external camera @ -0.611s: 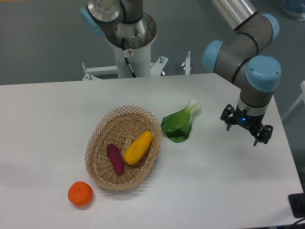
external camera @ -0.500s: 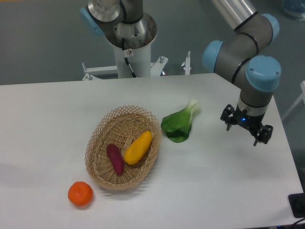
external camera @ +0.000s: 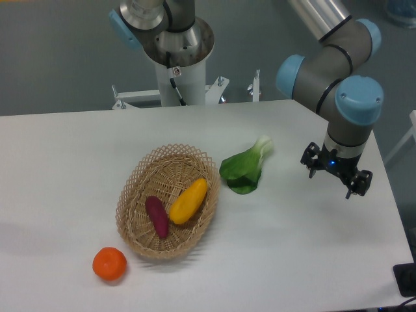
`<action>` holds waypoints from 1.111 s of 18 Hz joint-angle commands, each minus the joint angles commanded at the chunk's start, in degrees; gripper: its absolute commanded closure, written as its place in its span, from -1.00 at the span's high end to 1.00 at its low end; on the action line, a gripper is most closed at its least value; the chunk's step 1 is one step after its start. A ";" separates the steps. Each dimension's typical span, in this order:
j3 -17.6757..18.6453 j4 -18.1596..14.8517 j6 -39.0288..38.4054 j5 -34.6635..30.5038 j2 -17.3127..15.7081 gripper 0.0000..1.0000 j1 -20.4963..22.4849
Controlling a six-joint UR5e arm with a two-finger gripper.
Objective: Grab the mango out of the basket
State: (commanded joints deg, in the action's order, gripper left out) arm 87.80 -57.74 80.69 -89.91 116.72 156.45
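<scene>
You see one smooth oval mango point(external camera: 188, 201) beside one purple vegetable point(external camera: 156, 216) in the woven wicker basket point(external camera: 133, 188); the gripper point(external camera: 335, 179), well right, stands wide, empty

Bare table point(external camera: 292, 227) is lying between the gripper point(external camera: 335, 179) and the basket point(external camera: 133, 195); only the greens point(external camera: 244, 169) are sitting near that path, just beside the rim. Inside, the purple vegetable point(external camera: 156, 216) is crowding the mango point(external camera: 188, 201) on one side; above both, nothing is blocking.
</scene>
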 joint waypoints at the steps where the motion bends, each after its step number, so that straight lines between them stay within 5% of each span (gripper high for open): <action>1: 0.00 0.00 -0.96 0.00 0.00 1.00 0.00; 7: 0.70 -0.70 -5.01 1.84 -0.70 1.00 -0.26; 13: 5.71 -0.70 -8.26 8.95 -4.91 1.00 -2.37; 20: 7.47 -0.62 -17.57 10.81 -5.98 1.00 -9.22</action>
State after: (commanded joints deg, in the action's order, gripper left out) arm 95.27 -58.36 63.12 -79.10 110.74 147.23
